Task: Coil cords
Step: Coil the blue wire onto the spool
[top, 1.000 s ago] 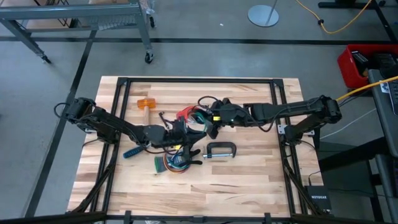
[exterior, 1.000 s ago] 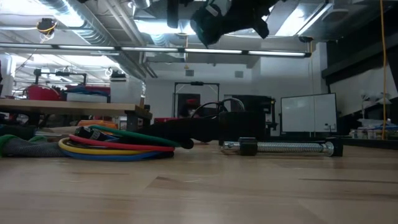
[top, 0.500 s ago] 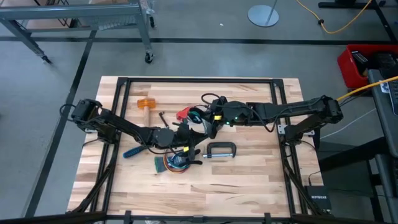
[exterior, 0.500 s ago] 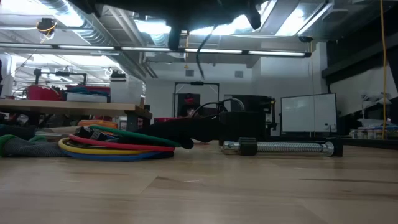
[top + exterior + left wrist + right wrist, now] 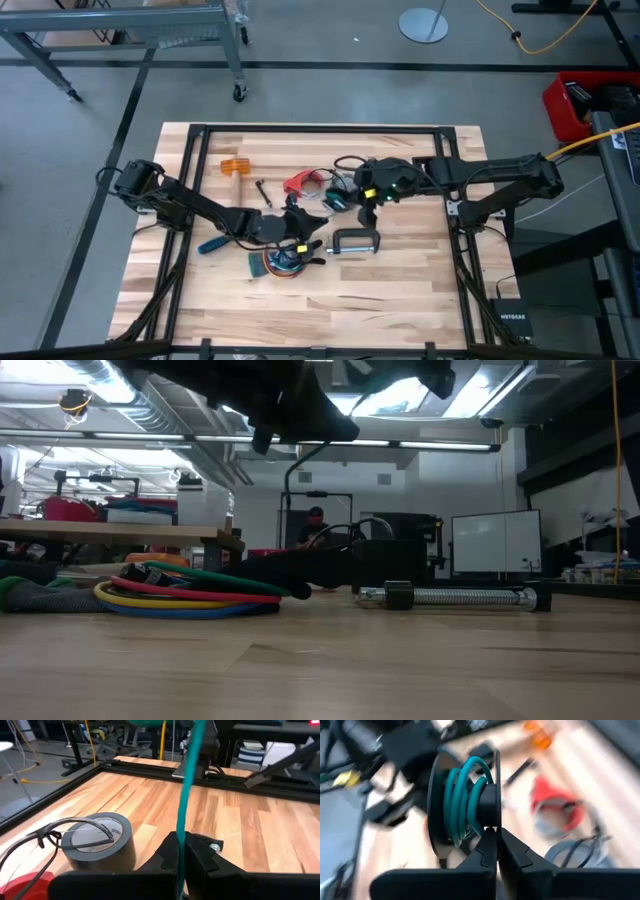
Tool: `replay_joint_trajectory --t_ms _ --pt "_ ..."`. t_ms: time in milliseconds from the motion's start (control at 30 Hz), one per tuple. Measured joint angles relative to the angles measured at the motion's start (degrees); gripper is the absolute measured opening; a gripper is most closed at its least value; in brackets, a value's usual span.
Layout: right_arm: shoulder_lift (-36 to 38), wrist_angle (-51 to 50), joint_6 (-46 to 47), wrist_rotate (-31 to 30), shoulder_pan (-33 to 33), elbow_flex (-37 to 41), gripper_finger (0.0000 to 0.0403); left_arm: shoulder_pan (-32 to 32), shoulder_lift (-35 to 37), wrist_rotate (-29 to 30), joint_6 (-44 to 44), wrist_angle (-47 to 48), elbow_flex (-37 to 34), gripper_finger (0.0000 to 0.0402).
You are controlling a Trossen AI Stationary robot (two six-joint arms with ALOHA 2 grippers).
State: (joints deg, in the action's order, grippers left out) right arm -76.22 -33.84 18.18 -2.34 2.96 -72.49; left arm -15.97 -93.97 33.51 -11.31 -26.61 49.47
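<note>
**Cords, count.**
- One teal cord (image 5: pixel 187 795), thin. It was partly wound on one dark spool (image 5: pixel 462 805) and ran taut from there to the left gripper (image 5: pixel 297 222).
- One multicoloured bundle (image 5: pixel 277 263), lying looped flat on the surface (image 5: pixel 400 300) just in front of the left gripper. Yellow, red, blue and green strands showed in the low view.
- One pair of dark-framed glasses, not a cord (image 5: pixel 50 838), lying on the tape roll (image 5: pixel 97 842) beside one red piece (image 5: pixel 299 183) near mid-surface.

**Grippers.**
- Left: clenched on the teal cord, which passed up between its fingers.
- Right (image 5: pixel 345 196): clenched on the spool, held above mid-surface, beside the red piece.

**Handling, judged.**
- All cords looked light, limp and springy.
- Loops would likely slip or open out if tension dropped.
- The smooth jacket probably slid easily through a pinch, so the teal cord was best held close to the spool, with the spool taken at its hub or flange.
- The bundle was best taken across all its strands at once.

**Other items, one each.**
- Clamp (image 5: pixel 355 242)
- Mallet (image 5: pixel 233 170)
- Screwdriver (image 5: pixel 214 244)
- Tape roll
</note>
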Motion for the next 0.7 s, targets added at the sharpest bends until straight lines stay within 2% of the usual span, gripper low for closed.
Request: replay_joint_trajectory --t_ms 100,200,400,633,700 --pt "0.0 -4.1 0.0 6.6 0.0 -0.1 0.0002 -0.1 0.0 0.4 1.0 0.1 0.0 0.0000" --pt "-0.5 -8.6 0.1 10.5 0.0 -0.1 0.0002 0.0 0.0 0.5 1.0 0.9 0.0 0.0000" --pt "-1.5 -16.4 0.1 10.3 0.0 -0.2 0.0002 0.2 0.0 0.7 1.7 0.5 0.0 0.0000" --pt "-5.4 -16.4 -1.8 10.3 1.1 -0.2 0.0002 2.1 0.0 0.9 0.4 0.4 -0.1 0.0002" --pt "-7.0 -16.6 -1.9 8.5 1.5 -0.2 0.0002 2.5 0.0 0.9 -1.7 0.4 -0.2 0.0007"
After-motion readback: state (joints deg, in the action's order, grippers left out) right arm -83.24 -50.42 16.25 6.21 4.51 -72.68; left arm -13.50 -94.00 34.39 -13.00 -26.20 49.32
